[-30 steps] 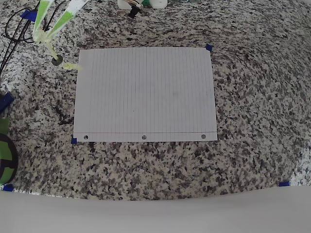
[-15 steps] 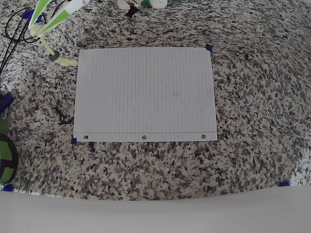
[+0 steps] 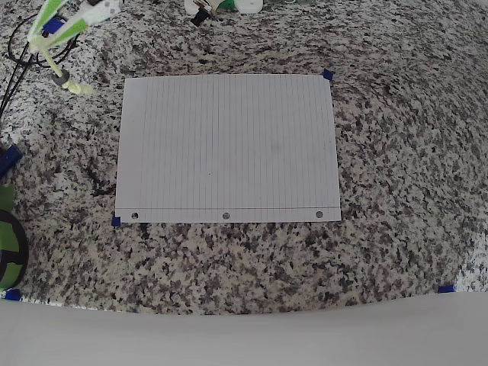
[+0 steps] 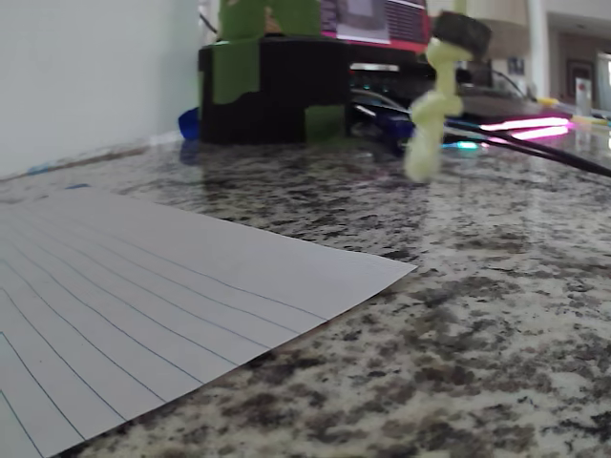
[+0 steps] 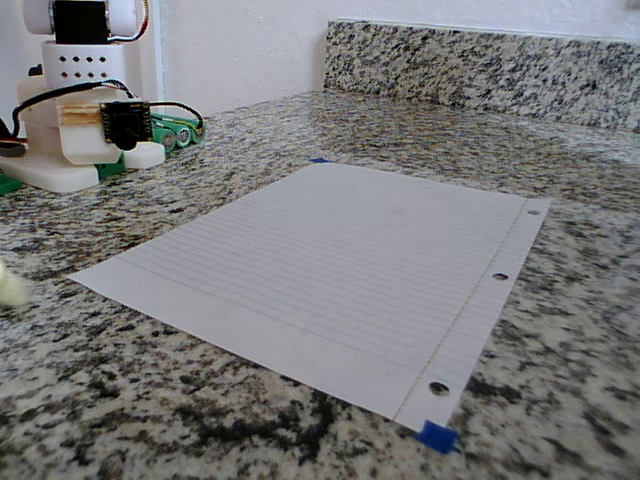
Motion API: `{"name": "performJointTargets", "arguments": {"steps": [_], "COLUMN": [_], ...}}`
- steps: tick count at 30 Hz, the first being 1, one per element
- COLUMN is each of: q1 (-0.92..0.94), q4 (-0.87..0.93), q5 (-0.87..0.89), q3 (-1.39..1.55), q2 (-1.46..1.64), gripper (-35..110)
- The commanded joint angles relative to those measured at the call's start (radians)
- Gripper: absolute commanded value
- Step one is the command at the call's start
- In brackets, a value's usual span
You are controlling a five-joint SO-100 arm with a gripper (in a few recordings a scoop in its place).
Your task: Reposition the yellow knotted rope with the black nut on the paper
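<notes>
The paper [image 3: 227,145] lies flat on the granite counter, its punched holes along the near edge, and it also shows in the wrist view [image 4: 143,286] and the fixed view [image 5: 330,255]. My gripper [image 3: 43,47] is at the far left corner, left of the paper, shut on the yellow knotted rope [image 3: 58,67]. The rope hangs down from it with the black nut [image 3: 65,77] threaded on and a knotted end [image 3: 81,89] below. In the wrist view the rope [image 4: 428,114] dangles clear of the counter under the nut [image 4: 459,33]. A pale rope end [image 5: 8,287] shows at the fixed view's left edge.
Black cables [image 3: 17,57] run along the far left. Blue tape bits [image 3: 328,75] mark the paper's corners. A green and black object [image 3: 8,248] sits at the left edge. The arm's white base [image 5: 75,110] stands at the back. The counter's front edge [image 3: 244,305] is near.
The gripper has moved up and left with the rope, away from the paper's far left corner. The rope's lower end and nut went with it.
</notes>
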Motion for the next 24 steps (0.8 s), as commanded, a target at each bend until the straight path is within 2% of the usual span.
{"name": "performJointTargets", "arguments": {"steps": [1,5,14,24], "q1": [-0.061,-0.153,-0.331,-0.597], "q4": [-0.005,0.057,0.407,0.586], "q5": [0.014,0.011,-0.014,-0.025], "q3": [0.038,0.133,0.219,0.219], "q2": [0.069,0.173,0.535,0.672], "gripper": [0,0,0,0]}}
